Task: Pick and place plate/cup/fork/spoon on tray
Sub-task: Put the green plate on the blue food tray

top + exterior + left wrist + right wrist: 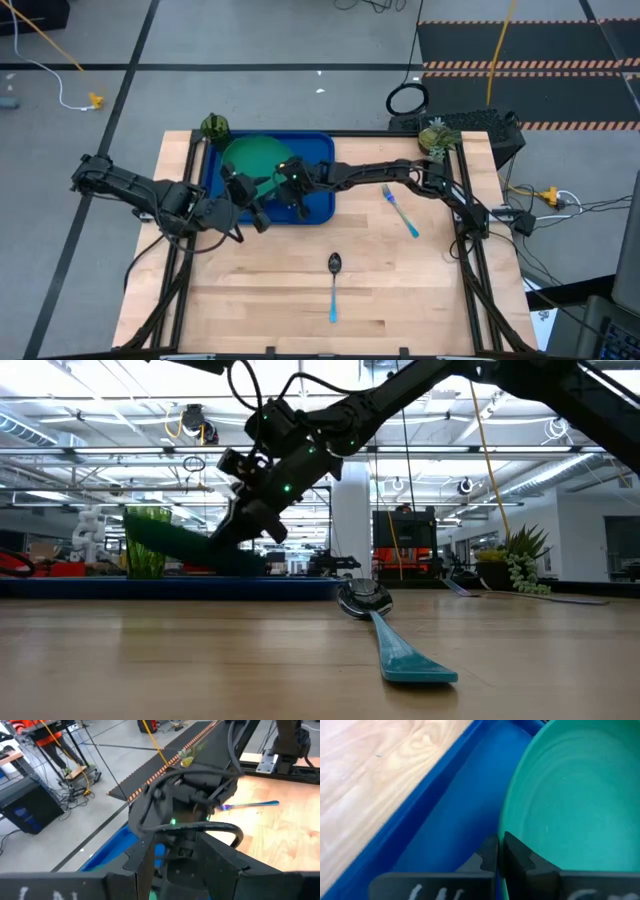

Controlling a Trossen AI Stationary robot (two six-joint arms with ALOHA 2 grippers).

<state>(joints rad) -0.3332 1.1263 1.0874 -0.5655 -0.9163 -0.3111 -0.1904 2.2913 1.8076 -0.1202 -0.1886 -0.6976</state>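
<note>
The green plate [250,158] is over the blue tray [318,205] at the table's far side, and looks tilted in the low view [180,540]. My right gripper [278,185] reaches in from the right and is shut on the plate's rim. My left gripper [247,205] is open and empty high over the tray, close beside the right gripper. The fork [400,210] lies flat on the table right of the tray. The spoon [334,285] lies flat near the front middle. I cannot make out the cup in the high view. My right gripper pinches the plate's rim [506,827] between its two fingers, one on the plate's inner side and one on its outer side. It holds the edge that faces the table's near side. The plate [580,795] stands tilted above the tray's floor [455,810].
Something round and green stands at the tray's far left corner [214,127] and a small potted plant at the table's far right corner [436,137]. The two wrists crowd the tray's near edge. Bare wood lies around the spoon [385,630] and along the table's front.
</note>
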